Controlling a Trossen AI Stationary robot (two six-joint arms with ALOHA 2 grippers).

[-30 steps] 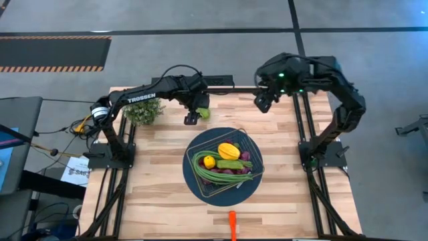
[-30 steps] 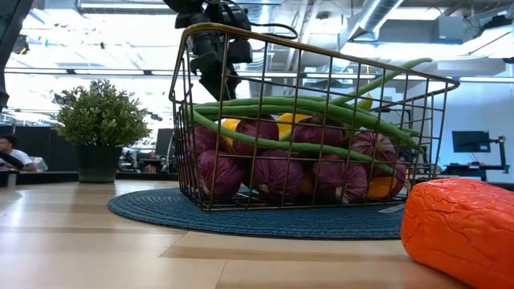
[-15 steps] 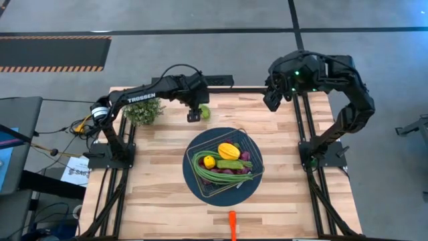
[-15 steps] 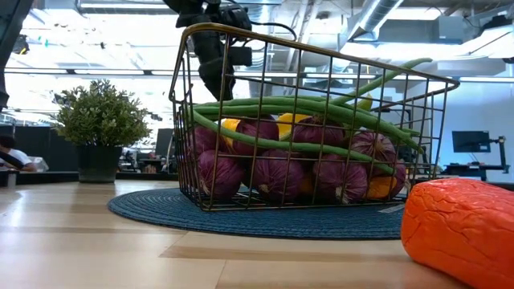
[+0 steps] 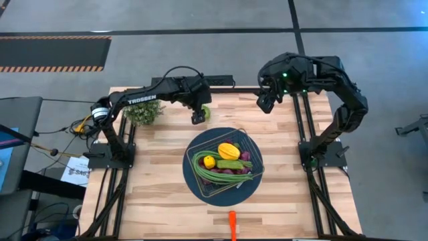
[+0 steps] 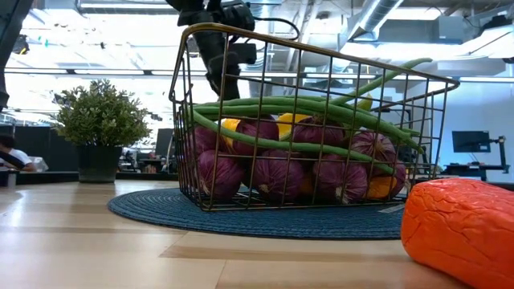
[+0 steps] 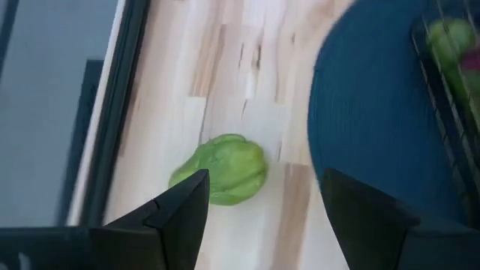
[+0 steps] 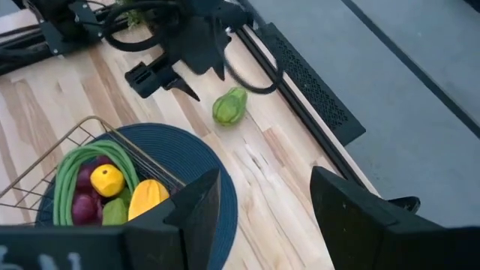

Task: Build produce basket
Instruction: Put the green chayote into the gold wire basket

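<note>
"TROSSEN" is showing in white along the left arm, stretched over the table's far edge. Its left gripper (image 5: 198, 117) is hanging fingers spread, empty, above a green pepper (image 7: 222, 168) lying beside the blue mat (image 5: 192, 179); only the wrist views are revealing it clearly. The right gripper (image 5: 265, 102) is hovering open near the far right corner. The basket (image 5: 253, 155) is sitting mid-table, holding green beans (image 5: 207, 171).

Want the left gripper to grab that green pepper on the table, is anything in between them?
Nothing visible. The left gripper is open over bare wood, and the green pepper lies just ahead of its fingers.
</note>
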